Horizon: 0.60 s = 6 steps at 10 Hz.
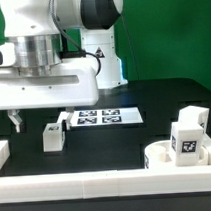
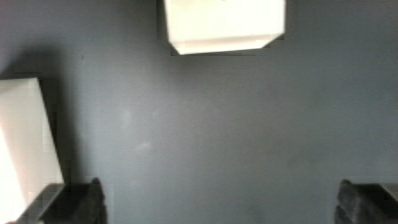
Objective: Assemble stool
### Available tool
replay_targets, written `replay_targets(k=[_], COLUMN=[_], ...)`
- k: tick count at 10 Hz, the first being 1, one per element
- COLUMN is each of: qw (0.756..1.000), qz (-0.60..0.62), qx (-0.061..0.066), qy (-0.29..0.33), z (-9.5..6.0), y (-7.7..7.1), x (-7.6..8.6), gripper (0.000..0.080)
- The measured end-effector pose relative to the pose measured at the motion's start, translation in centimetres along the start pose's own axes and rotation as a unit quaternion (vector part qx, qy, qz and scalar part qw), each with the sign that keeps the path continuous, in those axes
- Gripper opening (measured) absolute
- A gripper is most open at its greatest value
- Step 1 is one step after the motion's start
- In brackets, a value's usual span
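In the exterior view a short white leg (image 1: 53,136) lies on the black table at the view's left. My gripper (image 1: 38,120) hangs open just above the table beside it, holding nothing. The round white seat (image 1: 161,154) sits at the view's right front, with a tagged leg (image 1: 188,141) standing upright in it and more white block showing behind. In the wrist view my gripper (image 2: 222,203) is open over bare table, its dark fingertips (image 2: 79,203) far apart. A white leg (image 2: 224,26) lies ahead of them, untouched.
The marker board (image 1: 99,118) lies flat behind the leg. A long white rail (image 1: 98,184) runs along the front, with a white rail end (image 1: 1,154) at the view's left. A white edge (image 2: 22,140) shows in the wrist view. The robot base stands at the back.
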State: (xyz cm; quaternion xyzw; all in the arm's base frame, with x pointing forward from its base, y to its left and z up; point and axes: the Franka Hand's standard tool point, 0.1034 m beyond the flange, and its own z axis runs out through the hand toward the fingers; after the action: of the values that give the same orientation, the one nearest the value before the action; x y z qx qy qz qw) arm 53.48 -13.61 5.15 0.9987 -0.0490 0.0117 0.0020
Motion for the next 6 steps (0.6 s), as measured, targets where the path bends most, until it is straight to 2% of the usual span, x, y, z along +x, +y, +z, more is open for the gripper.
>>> replay_targets(k=[2, 4, 5, 6], qw=[0.996, 0.990, 0.982, 0.976], qz=[0.002, 0.001, 0.001, 0.000], qx=[0.026, 0.039, 0.051, 0.057], qy=[-0.081, -0.138, -0.184, -0.212], z=[0.18, 0.73, 0.71, 0.86], y=[-0.96, -0.89, -1.14, -1.30], x=[-0.81, -0.71, -1.29, -1.32], gripper=[0.0648, 0.0648, 0.0648, 0.0648])
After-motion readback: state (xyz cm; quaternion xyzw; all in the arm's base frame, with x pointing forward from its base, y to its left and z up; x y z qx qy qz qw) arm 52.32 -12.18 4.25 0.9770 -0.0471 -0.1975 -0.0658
